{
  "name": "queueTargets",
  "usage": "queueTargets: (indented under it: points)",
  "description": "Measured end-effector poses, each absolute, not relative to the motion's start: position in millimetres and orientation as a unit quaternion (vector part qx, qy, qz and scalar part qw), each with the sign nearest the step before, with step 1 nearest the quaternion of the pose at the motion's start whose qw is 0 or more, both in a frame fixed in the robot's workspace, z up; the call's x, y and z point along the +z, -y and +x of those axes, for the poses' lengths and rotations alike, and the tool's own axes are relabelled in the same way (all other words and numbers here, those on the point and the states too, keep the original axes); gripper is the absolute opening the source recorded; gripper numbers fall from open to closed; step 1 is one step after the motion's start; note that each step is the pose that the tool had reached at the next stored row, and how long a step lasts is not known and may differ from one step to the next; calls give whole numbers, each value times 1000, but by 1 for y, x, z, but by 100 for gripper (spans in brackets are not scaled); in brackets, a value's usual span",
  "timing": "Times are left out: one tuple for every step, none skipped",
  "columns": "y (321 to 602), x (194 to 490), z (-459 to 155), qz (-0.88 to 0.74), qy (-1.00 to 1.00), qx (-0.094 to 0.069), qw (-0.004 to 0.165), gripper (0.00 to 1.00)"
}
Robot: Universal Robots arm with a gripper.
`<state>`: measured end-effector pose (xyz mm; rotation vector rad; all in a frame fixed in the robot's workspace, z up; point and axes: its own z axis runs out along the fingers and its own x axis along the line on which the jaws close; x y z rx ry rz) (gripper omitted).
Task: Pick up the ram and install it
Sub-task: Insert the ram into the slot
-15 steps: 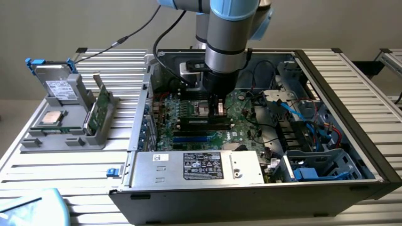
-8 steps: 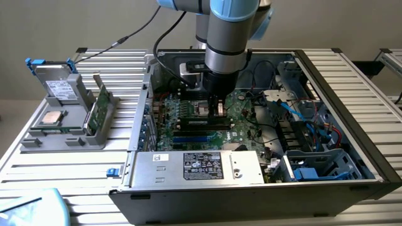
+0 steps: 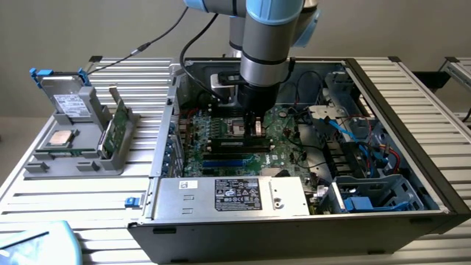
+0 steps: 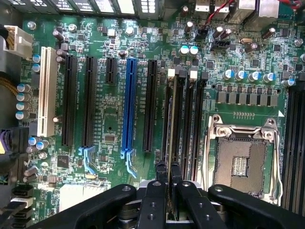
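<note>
The gripper (image 4: 168, 168) is sitting nearly closed, fingers (image 4: 161, 168) pinching the ram (image 4: 173, 124) edge-on, w/ the stick lining up along a memory slot just beside the empty CPU socket (image 4: 240, 162) on the motherboard (image 4: 109, 133); can't tell whether it's fully seated. In the exterior view the arm (image 3: 265, 61) is hanging down thru the frame's upper centre into the open PC case (image 3: 412, 105), w/ a grey power supply box (image 3: 228, 196) lying at lower centre. At the exterior view's left, outside the case, a grey holder tray (image 3: 44, 165) is carrying an upright bright-green board (image 3: 110, 132), a square silver processor chip (image 3: 59, 138) & a drive (image 3: 70, 102)
</note>
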<state>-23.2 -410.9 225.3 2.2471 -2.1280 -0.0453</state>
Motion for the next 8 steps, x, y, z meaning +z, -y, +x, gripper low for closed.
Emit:
queueTargets:
  points:
    - [411,225,-23,726,687,-14,24,14]
    - [410,225,-23,726,687,-13,25,14]
    - [410,225,-23,726,687,-12,25,14]
    - [410,225,-23,726,687,-11,26,14]
    - [409,225,-23,726,687,-9,27,14]
    - [409,225,-23,726,688,-7,27,14]
    - [408,225,-23,726,688,-5,27,14]
    - [408,225,-23,726,688,-5,27,14]
